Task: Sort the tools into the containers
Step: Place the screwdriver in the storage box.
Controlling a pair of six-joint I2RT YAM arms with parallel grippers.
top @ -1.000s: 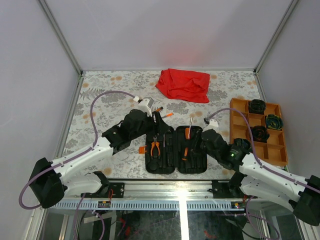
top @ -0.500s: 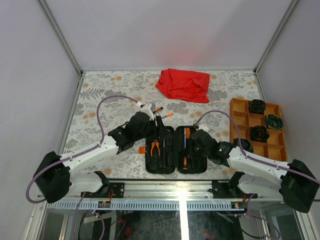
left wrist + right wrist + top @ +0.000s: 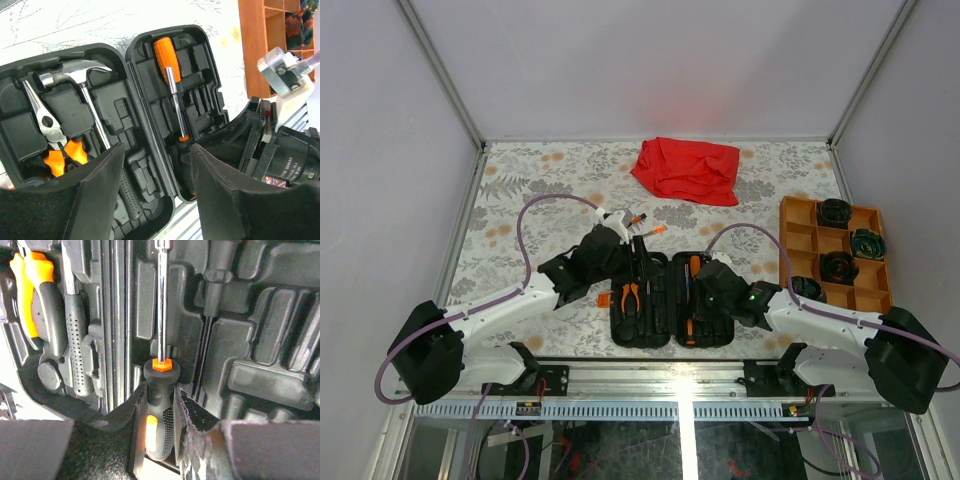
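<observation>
The black case [image 3: 668,300] lies open near the table's front edge. Its left half holds a steel-headed hammer [image 3: 80,75] and orange-handled pliers [image 3: 50,137]. An orange-handled screwdriver [image 3: 167,57] rests in the right half. My right gripper [image 3: 161,392] is shut on the black-and-orange handle of a second screwdriver [image 3: 159,375], whose shaft points up the case's right half, next to the hinge. Over the case's far edge my left gripper [image 3: 155,200] hangs open, holding nothing. The orange tray [image 3: 838,262] stands at the right.
A red cloth [image 3: 687,168] lies at the back of the table. Two small orange-tipped tools [image 3: 648,224] lie just beyond the case. Dark round objects [image 3: 838,266] fill some tray compartments. The right arm [image 3: 280,150] crowds the case's right side.
My right arm has moved down over the case's right half, carrying the screwdriver with it. The left gripper has shifted slightly over the left half.
</observation>
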